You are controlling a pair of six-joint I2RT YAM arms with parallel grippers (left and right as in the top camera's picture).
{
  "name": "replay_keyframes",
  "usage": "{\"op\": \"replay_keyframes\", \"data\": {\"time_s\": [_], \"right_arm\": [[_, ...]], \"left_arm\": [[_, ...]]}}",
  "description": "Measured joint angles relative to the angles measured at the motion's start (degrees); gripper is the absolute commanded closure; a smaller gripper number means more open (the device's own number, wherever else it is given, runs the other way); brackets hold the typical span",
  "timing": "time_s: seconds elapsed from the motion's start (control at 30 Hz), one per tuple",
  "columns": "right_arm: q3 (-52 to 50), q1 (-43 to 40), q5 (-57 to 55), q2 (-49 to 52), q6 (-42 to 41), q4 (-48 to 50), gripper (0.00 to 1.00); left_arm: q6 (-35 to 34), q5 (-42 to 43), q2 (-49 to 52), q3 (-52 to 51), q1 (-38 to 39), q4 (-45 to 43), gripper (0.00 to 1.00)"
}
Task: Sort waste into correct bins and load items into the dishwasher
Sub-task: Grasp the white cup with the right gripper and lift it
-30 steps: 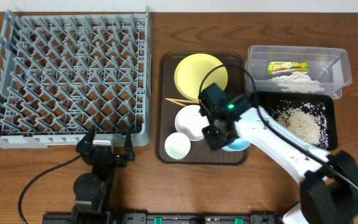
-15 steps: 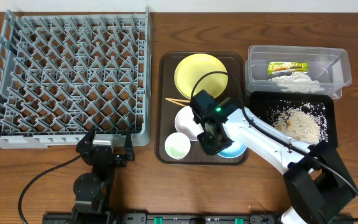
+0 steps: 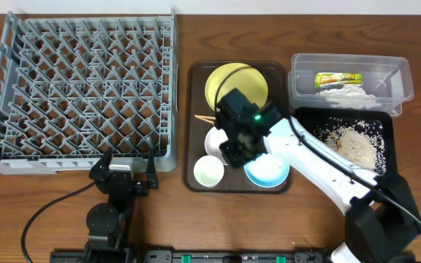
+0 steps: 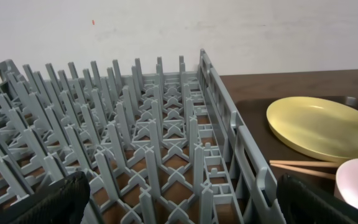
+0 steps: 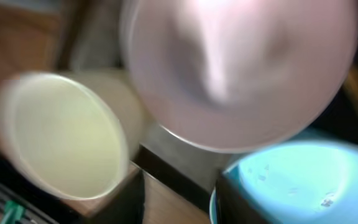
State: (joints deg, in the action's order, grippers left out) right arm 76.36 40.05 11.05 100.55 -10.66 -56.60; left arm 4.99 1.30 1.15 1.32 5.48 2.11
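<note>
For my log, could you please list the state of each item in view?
Dish rack: empty.
Yellow plate: flat, empty.
White bowl: upright, empty.
Small white cup: upright, empty.
Light-blue bowl: upright.
Clear tub: holds wrapper, tissue.
Black tray: holds crumbs.
Left gripper: open.
Right gripper: open.

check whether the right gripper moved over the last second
Yes. Against the brown serving tray, the right gripper shifted left, off the light-blue bowl and toward the white bowl.
</note>
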Motion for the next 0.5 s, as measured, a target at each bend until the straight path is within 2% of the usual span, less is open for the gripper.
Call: {"op": "replay_keyframes", "data": {"time_s": [0.4,0.47,0.5], "right_arm": [[1.9,2.3,2.3,0.5,-1.0,1.4,0.57],[1.9,3.6,2.2,2.6,-1.3,1.6,0.6],[1.9,3.7,2.3,3.3,-1.4,1.7,0.65]], "left_arm": [[0.0,0.0,0.0,0.0,0.0,0.0,0.04],[0.0,0.0,0.0,0.0,0.0,0.0,0.04],[0.0,0.0,0.0,0.0,0.0,0.0,0.04]]}}
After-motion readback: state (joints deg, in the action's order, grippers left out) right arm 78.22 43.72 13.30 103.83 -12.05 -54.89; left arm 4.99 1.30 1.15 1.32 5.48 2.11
